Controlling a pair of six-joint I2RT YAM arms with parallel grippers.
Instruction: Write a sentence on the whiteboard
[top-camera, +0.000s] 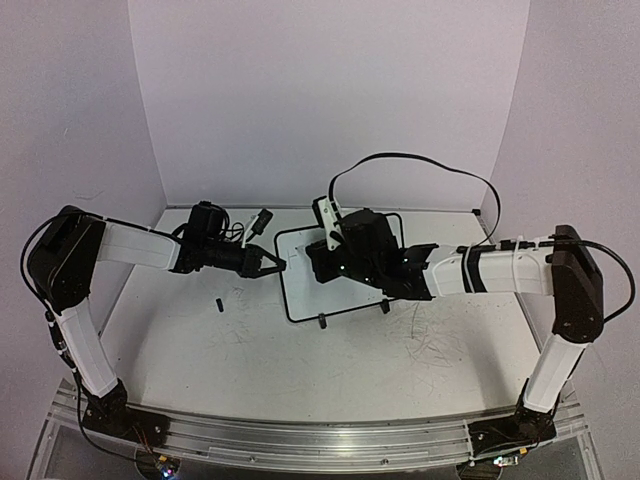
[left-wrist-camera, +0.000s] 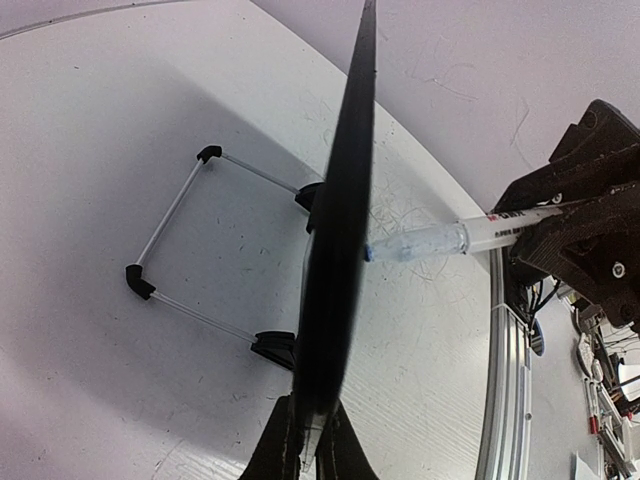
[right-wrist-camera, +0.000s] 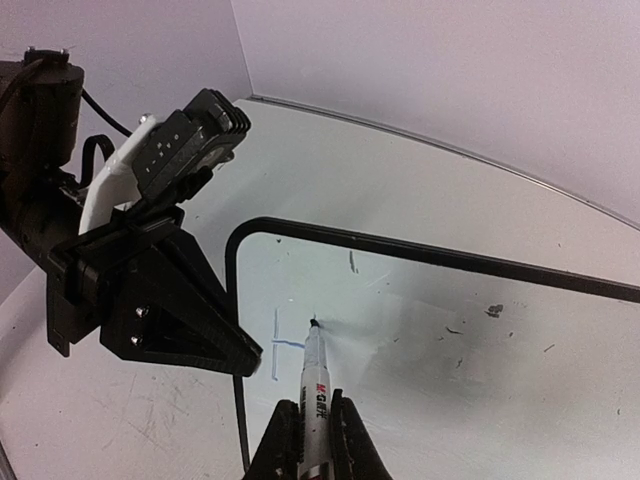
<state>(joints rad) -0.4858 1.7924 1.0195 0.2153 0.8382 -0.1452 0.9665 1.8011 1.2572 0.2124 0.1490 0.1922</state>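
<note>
The whiteboard (top-camera: 300, 288) stands on its two black feet mid-table, tilted back. My left gripper (top-camera: 278, 266) is shut on its left edge; the left wrist view shows the board edge-on (left-wrist-camera: 345, 230) running up from between the fingers (left-wrist-camera: 318, 425). My right gripper (right-wrist-camera: 307, 405) is shut on a white marker (right-wrist-camera: 315, 385) whose tip touches the board's face (right-wrist-camera: 450, 330) near the upper left corner. Of the sentence, only a blue upright stroke with a short cross stroke (right-wrist-camera: 275, 345) shows, just left of the tip. The marker (left-wrist-camera: 450, 240) also appears in the left wrist view.
A small black cap-like piece (top-camera: 218, 303) lies on the table left of the board. A black cable (top-camera: 420, 160) loops up behind the right arm. The board's wire stand (left-wrist-camera: 180, 250) reaches out behind it. Walls close in at the back and both sides.
</note>
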